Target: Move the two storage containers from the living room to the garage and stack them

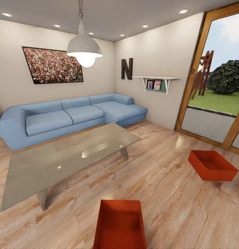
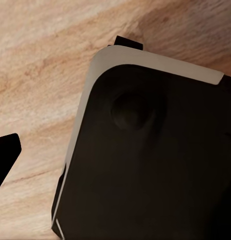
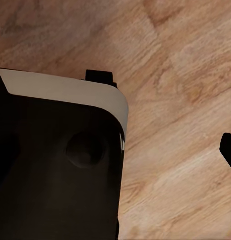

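Observation:
Two red-orange storage containers stand open-topped on the light wood floor of the living room in the head view. One container [image 1: 120, 224] is right in front of me at the bottom middle. The other container [image 1: 212, 166] sits farther off to the right, near the glass door. In the left wrist view a single dark fingertip [image 2: 5, 157] of my left gripper juts over the wood floor. A dark fingertip [image 3: 229, 150] of my right gripper pokes into the right wrist view. Each gripper's second finger is in frame.
A glass coffee table [image 1: 64, 155] stands left of the near container, with a blue sectional sofa [image 1: 71, 116] behind it. A wood-framed glass door [image 1: 216, 86] fills the right wall. My black, white-edged base [image 2: 145, 160] [image 3: 55, 165] looms in both wrist views.

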### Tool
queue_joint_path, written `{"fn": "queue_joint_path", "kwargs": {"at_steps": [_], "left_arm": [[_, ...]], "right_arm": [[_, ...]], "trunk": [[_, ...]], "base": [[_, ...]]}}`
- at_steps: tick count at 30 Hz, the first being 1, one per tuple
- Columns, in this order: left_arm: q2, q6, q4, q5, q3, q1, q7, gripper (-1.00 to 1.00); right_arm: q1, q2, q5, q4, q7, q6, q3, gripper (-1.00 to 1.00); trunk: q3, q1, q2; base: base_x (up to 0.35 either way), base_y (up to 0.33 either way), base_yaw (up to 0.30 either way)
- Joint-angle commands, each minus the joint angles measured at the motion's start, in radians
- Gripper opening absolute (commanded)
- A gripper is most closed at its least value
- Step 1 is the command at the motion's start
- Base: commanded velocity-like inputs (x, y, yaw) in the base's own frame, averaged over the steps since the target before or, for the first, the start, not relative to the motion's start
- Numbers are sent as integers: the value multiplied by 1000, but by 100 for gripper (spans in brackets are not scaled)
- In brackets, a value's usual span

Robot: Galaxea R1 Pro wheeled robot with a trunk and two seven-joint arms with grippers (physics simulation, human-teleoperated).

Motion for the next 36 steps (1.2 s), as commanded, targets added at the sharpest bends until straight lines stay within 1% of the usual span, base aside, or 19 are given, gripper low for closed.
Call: {"fn": "queue_joint_path", "kwargs": {"at_steps": [1, 36], "left_arm": [[0, 4, -3, 11, 0, 1, 1, 100], [0, 4, -3, 11, 0, 1, 1, 100]], "right_arm": [[-2, 0, -3, 3, -2, -5, 8, 100], [-2, -1, -2, 2, 1, -5, 9, 100]], "trunk": [[-2, 0, 0], [-58, 0, 0]], "base": [[0, 0, 0], [0, 0, 0]]}}
